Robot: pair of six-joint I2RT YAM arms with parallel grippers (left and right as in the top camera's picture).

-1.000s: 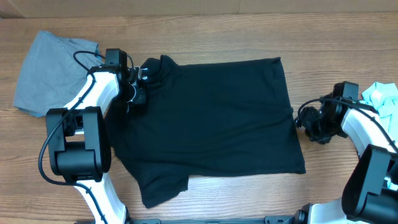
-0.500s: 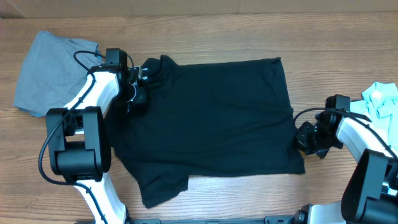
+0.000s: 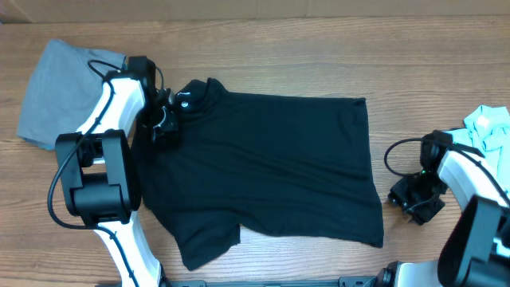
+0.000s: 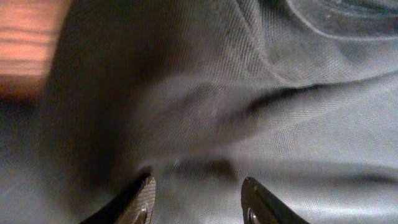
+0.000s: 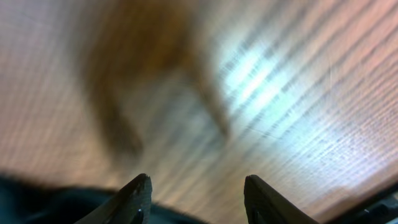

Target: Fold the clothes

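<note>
Fig. — No wording is reading clearly in any view. In the overhead view, a small white patch is showing at the collar of the black shirt, upper left of centre. It is appearing too small to make out letters or numbers. Both wrist views are coming through blurred, and nothing is reading there.

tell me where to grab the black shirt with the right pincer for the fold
Take the hem corner of the black shirt, the corner nearest the right pincer. Come in from the right, low along the table. The cloth lies flat, so probably only its free edge there gives a lip to pinch.
</note>
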